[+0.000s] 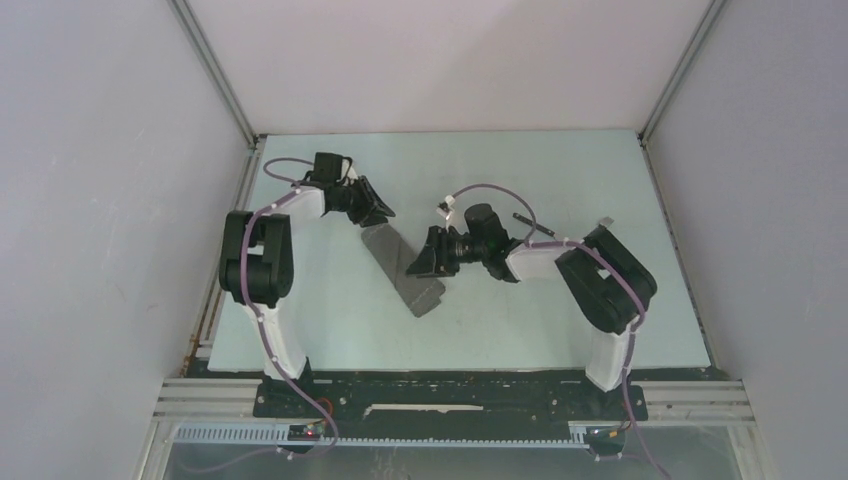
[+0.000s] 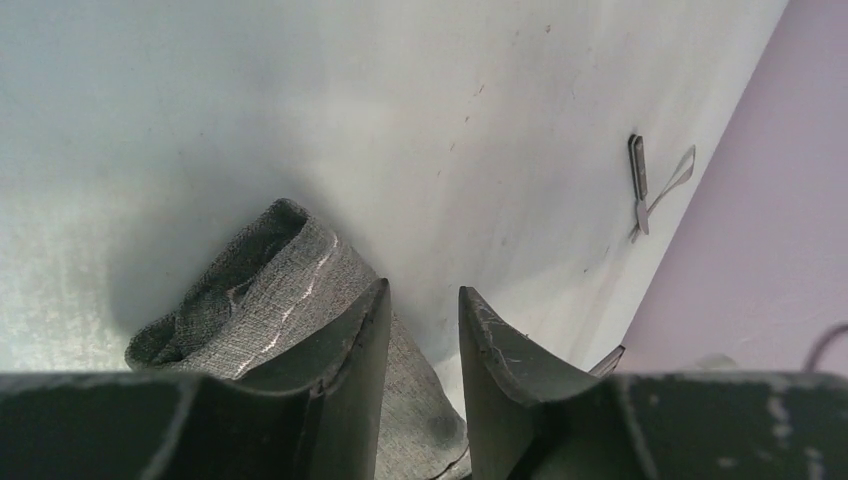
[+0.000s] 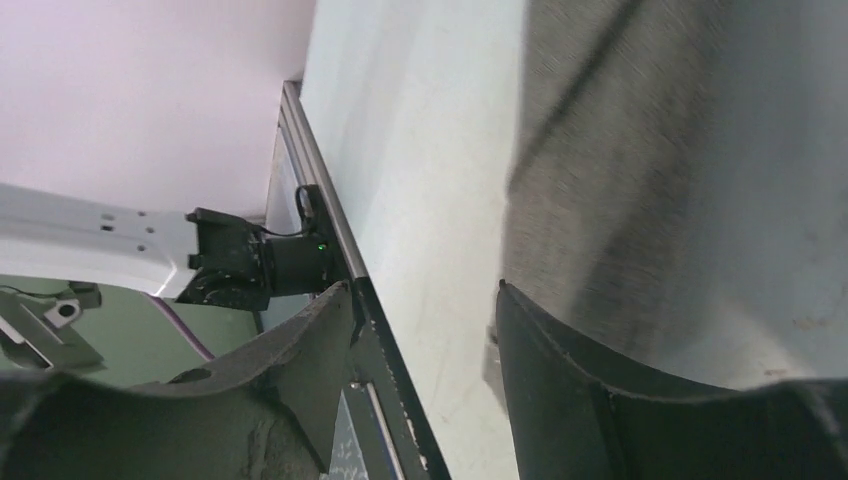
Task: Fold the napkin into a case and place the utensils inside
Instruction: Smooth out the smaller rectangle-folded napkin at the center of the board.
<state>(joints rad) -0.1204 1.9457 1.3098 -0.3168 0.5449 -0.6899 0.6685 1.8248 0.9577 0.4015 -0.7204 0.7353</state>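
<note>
The napkin (image 1: pixel 404 268) lies mid-table as a narrow grey folded strip, running from far left to near right. In the left wrist view its end (image 2: pixel 290 275) bulges open like a pouch mouth. My left gripper (image 1: pixel 375 212) is open at the strip's far end, with cloth under its left finger (image 2: pixel 345 345). My right gripper (image 1: pixel 422 266) is open at the strip's right side, and the cloth (image 3: pixel 680 150) lies past its right finger (image 3: pixel 545 350). The dark-handled knife (image 1: pixel 526 222) lies behind the right arm. A small silvery piece (image 1: pixel 603 222) lies further right. The utensils (image 2: pixel 638 185) show small and far off.
The pale table (image 1: pixel 560 330) is walled by white panels at the back and both sides. A black rail (image 3: pixel 340 250) runs along its near edge. The right arm's elbow (image 1: pixel 605 275) stands close to the utensils.
</note>
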